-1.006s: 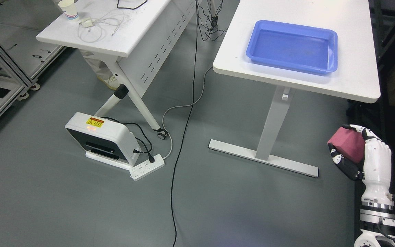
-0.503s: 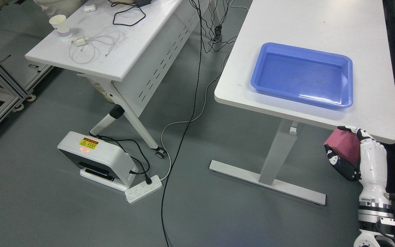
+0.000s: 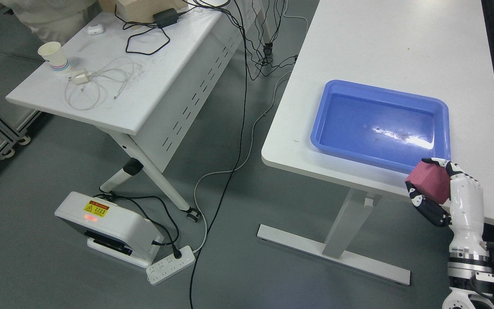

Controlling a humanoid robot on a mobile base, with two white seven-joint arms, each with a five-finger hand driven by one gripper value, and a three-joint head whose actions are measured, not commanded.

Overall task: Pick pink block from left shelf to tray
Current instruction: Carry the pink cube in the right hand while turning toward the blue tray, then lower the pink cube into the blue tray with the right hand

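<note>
One hand (image 3: 440,193) worked: our fingers (image 3: 427,208) clasped the block (image 3: 429,182); we judged it needed lifting clear over the tray (image 3: 315,141) rim.

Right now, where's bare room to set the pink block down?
The whole blue tray floor is bare. The white table is open beyond the tray and along its left edge. The left desk is crowded with a cup and cables. The right hand holds the pink block at the tray's near corner.
</note>
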